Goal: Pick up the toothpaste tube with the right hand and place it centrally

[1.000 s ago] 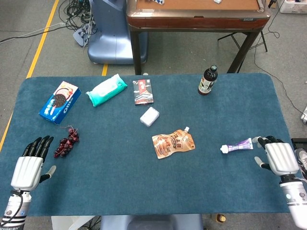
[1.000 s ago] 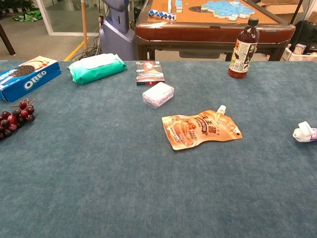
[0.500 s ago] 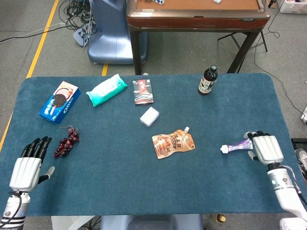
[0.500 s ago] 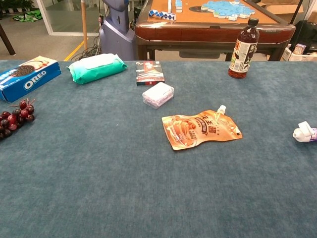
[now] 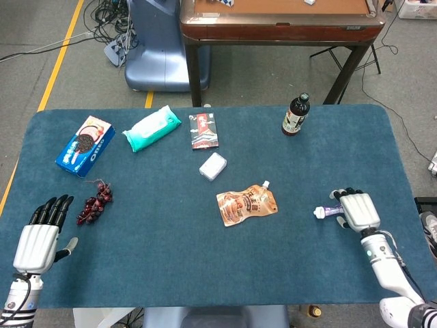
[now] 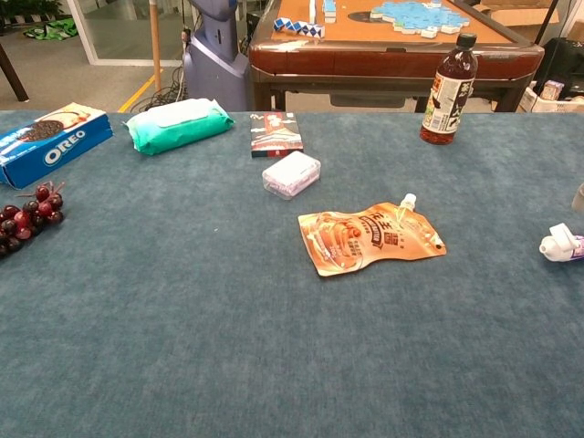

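Reaching: right hand (image 5: 358, 210) sits over the tail end of the toothpaste tube (image 5: 326, 211), back of hand up; head view hides whether the fingers have closed on it, so can't tell if there's a grip yet.
Tube spot: lying flat on the blue table (image 5: 205, 260) at abt 4 o'clock from table centre, near the right edge; white cap points toward 9 o'clock, body runs under the hand. Chest view shows only the cap end (image 6: 558, 245) at frame edge.
Handling: prob. light, soft-walled plastic, smooth and a bit slippery; squeezes easily, so a hard clamp could dent it or push paste at the cap. Cap end looks stiffer.
Where to hold: mid-body, across the width, thumb one side and fingers the other; low profile on cloth means fingers likely need to scrape under it.
Drop zone: bare cloth near centre, w/ the orange pouch (image 5: 247, 204) just beside at abt 9 o'clock from the tube.
Left hand (image 5: 39, 236): fingers extended and apart, holding nothing, at abt 8 o'clock, near the grapes (image 5: 94, 202).
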Controlling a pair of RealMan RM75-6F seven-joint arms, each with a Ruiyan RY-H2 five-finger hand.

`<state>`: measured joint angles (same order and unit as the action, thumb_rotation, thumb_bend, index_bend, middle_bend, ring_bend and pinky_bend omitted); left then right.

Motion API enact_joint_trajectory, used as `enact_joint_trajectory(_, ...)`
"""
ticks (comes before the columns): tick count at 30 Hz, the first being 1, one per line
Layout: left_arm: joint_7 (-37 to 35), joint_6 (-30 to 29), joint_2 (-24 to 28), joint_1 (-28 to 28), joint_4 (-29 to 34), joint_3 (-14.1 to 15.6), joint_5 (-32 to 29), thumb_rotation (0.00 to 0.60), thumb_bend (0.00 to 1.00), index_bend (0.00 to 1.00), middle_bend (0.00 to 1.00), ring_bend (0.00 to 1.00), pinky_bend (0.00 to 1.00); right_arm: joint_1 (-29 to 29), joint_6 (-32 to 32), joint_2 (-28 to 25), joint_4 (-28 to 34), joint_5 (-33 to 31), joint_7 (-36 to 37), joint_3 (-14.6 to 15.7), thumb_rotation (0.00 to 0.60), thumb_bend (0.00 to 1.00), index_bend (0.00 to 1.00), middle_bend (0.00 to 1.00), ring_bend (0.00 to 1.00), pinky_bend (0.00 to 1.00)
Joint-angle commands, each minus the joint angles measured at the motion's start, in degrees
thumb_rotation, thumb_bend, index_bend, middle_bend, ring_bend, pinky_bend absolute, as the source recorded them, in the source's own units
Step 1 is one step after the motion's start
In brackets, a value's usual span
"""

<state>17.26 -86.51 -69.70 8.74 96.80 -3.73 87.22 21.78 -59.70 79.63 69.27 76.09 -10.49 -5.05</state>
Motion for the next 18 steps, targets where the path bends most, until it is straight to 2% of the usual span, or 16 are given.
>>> enact_joint_trajectory(1, 0.0, 0.0, 0.0, 0.0, 0.0, 0.0, 0.0, 0.6, 0.21, 0.0, 0.07, 0.08, 0.12, 0.4, 0.7, 0.9, -1.3, 0.3, 0.6, 0.4, 0.6, 0.28, 0.33, 0.37, 0.27, 0.35)
enact_joint_trajectory(18, 0.0, 0.2, -0.2, 0.0, -0.3, -0.1, -0.3, 0.6, 0.21, 0.0, 0.07, 0.08, 0.12, 1.4, 2.1, 3.9, -6.6, 1.1, 2.2, 1.4, 0.6, 0.32, 0.41, 0.43, 0.29, 0.35)
